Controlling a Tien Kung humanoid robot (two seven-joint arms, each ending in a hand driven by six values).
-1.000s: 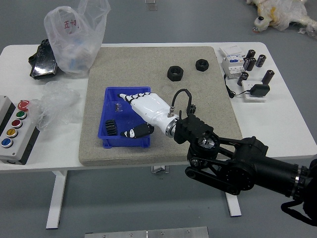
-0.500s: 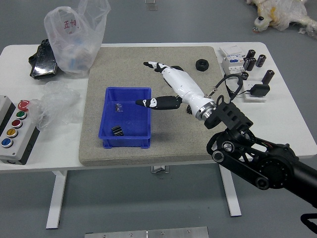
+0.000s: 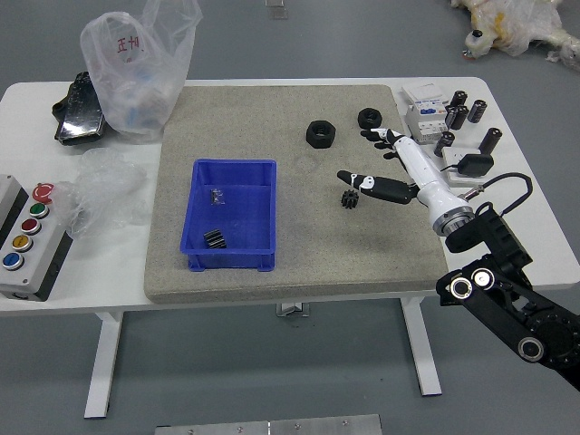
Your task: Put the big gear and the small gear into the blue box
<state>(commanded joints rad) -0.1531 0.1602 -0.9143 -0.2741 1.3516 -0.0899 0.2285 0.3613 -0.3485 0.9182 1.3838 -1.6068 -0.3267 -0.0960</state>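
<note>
From the head view, the job in hand looks to me like fetching the small gear (image 3: 350,198), which sits on the mat (image 3: 313,258) at three o'clock from the blue box (image 3: 231,262). What I take for the big gear (image 3: 215,239) lies inside, towards the box's seven o'clock. The robot's right hand (image 3: 430,179) hangs over the mat, fingers well parted from the thumb and nothing between them; the gear shows just off the thumb's tip, on its six o'clock side. I'd shift the palm so the gear falls midway between thumb and fingers, come down low, and close gently from both sides, since something so small could skid or roll off if one digit touches first. Then lift it over the box wall before swinging towards nine o'clock, and let go low, off the big gear. Counting up, I see one box, one gear in it and one outside, one small pale piece (image 3: 217,196) at the box's eleven o'clock, two black nuts (image 3: 320,134) between eleven and one o'clock from the small gear, two clear plastic bags (image 3: 136,68) on the table's nine o'clock side, and five coloured buttons (image 3: 31,226) on one control box (image 3: 34,275).
</note>
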